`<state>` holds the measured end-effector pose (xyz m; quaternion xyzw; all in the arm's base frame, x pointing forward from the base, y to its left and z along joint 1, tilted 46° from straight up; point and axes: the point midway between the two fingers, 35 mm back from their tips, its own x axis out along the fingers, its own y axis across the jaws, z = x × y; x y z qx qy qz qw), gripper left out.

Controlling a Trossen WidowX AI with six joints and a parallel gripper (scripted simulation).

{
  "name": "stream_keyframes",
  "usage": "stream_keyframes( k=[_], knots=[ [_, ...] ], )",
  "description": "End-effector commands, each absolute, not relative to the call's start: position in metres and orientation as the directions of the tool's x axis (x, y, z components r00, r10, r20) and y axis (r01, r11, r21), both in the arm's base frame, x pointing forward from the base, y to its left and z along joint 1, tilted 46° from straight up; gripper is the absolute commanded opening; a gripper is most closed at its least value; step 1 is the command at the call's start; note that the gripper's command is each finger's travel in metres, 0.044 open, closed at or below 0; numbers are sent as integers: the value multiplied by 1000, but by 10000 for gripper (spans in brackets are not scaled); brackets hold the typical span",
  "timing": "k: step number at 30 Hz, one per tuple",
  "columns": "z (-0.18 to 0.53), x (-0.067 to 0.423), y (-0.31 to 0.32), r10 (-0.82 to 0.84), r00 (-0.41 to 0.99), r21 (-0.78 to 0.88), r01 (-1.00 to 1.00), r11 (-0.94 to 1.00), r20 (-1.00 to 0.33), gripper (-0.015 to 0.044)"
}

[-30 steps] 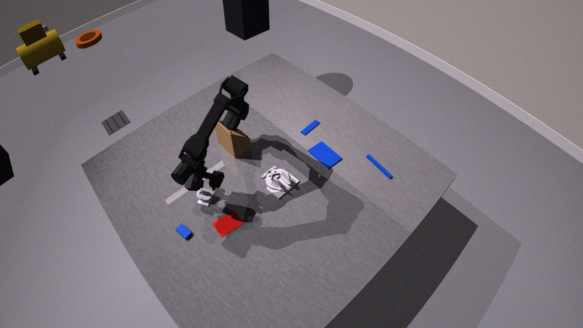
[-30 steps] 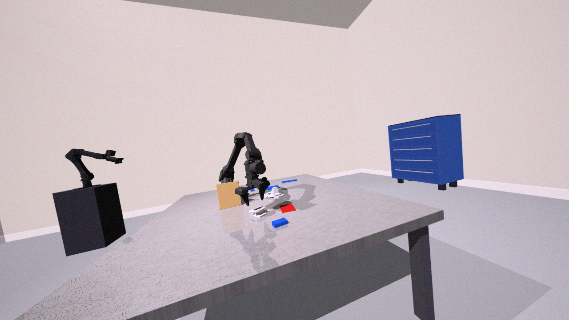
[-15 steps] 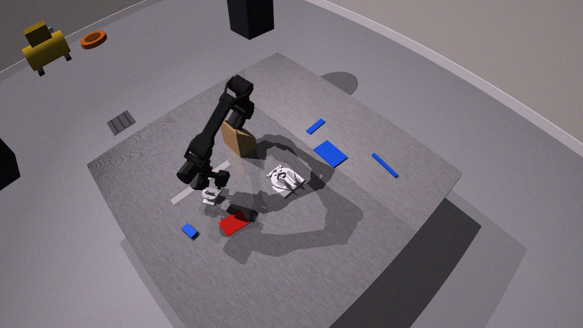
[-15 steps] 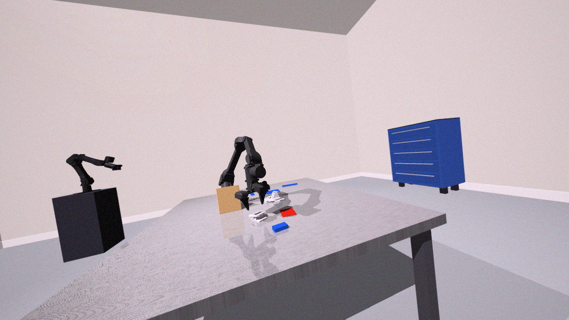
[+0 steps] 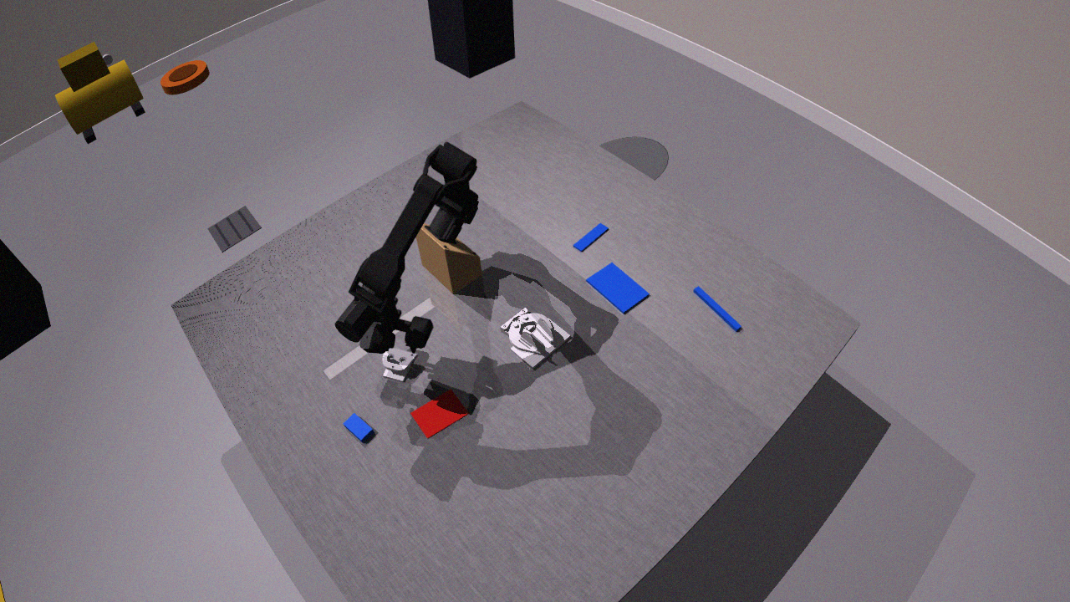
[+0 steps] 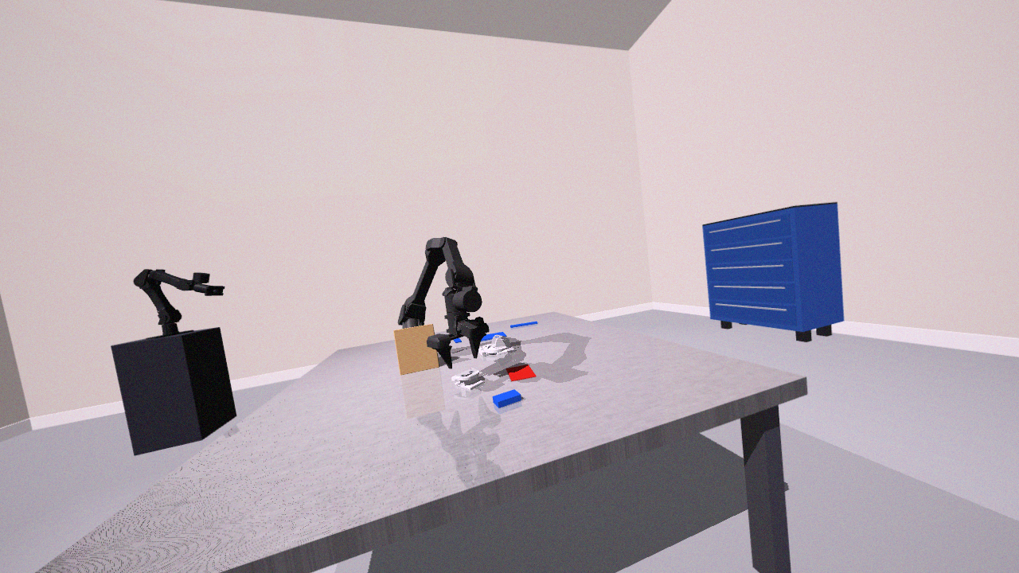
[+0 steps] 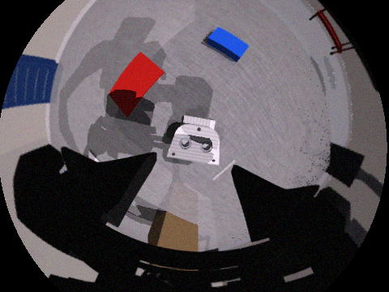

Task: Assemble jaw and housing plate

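Observation:
A small white D-shaped plate-like part (image 5: pixel 399 362) (image 6: pixel 468 380) (image 7: pixel 194 153) with small holes and two round features lies below my gripper (image 5: pixel 396 347) (image 6: pixel 462 361) (image 7: pixel 194 162). A ribbed white edge shows at its far side in the wrist view. My gripper is wide open and empty; its fingers stand above the part, to either side of it. A larger white assembly (image 5: pixel 532 338) (image 6: pixel 497 348) sits farther toward the table's middle, mostly hidden by the left finger in the wrist view. Which pieces are the jaws, pins and stubs, and whether teeth mesh, I cannot tell.
A red flat piece (image 5: pixel 430 420) (image 6: pixel 521 373) (image 7: pixel 139 73) and a blue block (image 5: pixel 358 426) (image 6: pixel 506 399) (image 7: pixel 228 44) lie near the small part. A tan block (image 5: pixel 449 265) (image 6: pixel 415 348) (image 7: pixel 181 235) stands by the arm base. A blue plate (image 5: pixel 617 287) lies beyond the larger assembly.

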<state>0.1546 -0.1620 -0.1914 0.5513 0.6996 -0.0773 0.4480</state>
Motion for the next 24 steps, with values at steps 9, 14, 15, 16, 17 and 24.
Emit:
stream_keyframes(
  k=[9, 14, 15, 16, 17, 24],
  knots=[
    [-203, 156, -152, 702, 11, 386, 841, 378, -712, 440],
    [-209, 157, -147, 702, 12, 386, 842, 378, -712, 440],
    [-210, 157, -145, 702, 12, 386, 842, 377, -712, 440],
    [-211, 157, -144, 702, 12, 387, 842, 377, -712, 440],
    [-213, 157, -143, 702, 12, 387, 842, 377, -712, 440],
    [-221, 158, -135, 703, 14, 387, 842, 376, -711, 440]
  ],
)
